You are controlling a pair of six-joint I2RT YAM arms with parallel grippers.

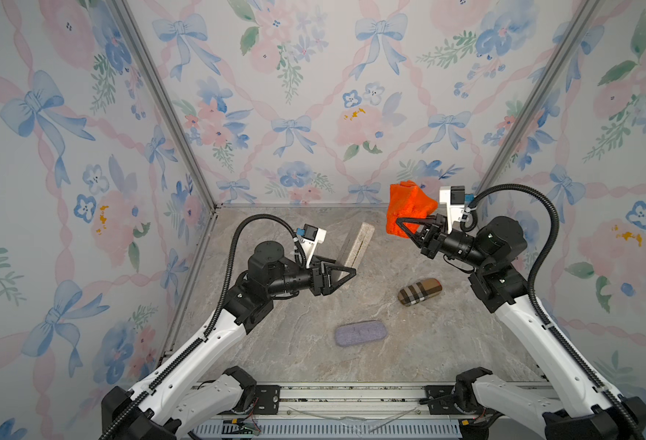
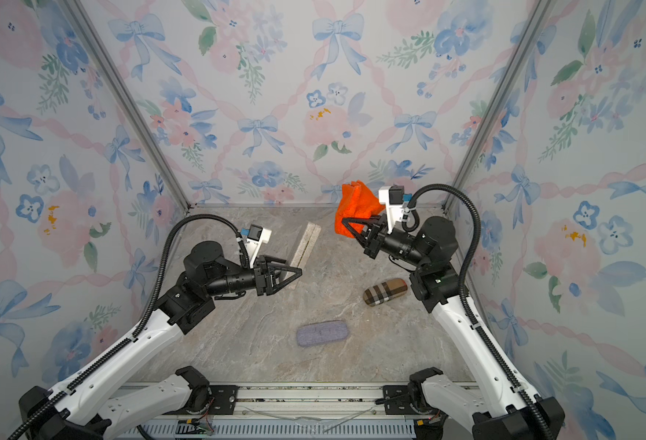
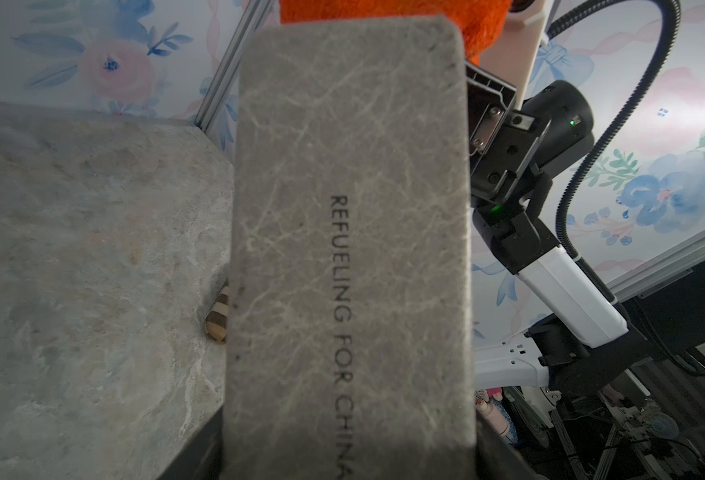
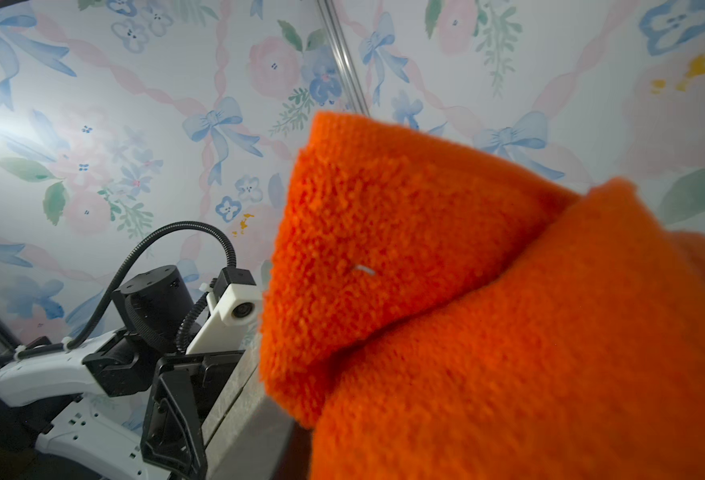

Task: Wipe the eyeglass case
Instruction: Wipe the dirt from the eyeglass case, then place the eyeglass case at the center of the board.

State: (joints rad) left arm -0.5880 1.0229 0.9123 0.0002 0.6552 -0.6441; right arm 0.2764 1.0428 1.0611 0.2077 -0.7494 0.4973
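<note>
Above the marbled table (image 1: 275, 343), the right gripper (image 1: 403, 228) is pinched tight on a bunched orange cloth (image 1: 407, 205), which is held well off the surface near the back wall. The left gripper (image 1: 346, 273) is clamped partway closed on the near end of the grey eyeglass case (image 1: 357, 245). The case is lifted off the table and slants up and away towards the cloth, and the left wrist view shows its flat printed face (image 3: 351, 249). The cloth sits close beside the case's far end, but whether they touch cannot be told. Both arms rise from the front rail, their wrists roughly level and turned inward towards each other. A lilac felt case (image 1: 361, 333) and a smaller plaid case (image 1: 419, 292) lie flat on the table, well apart.
</note>
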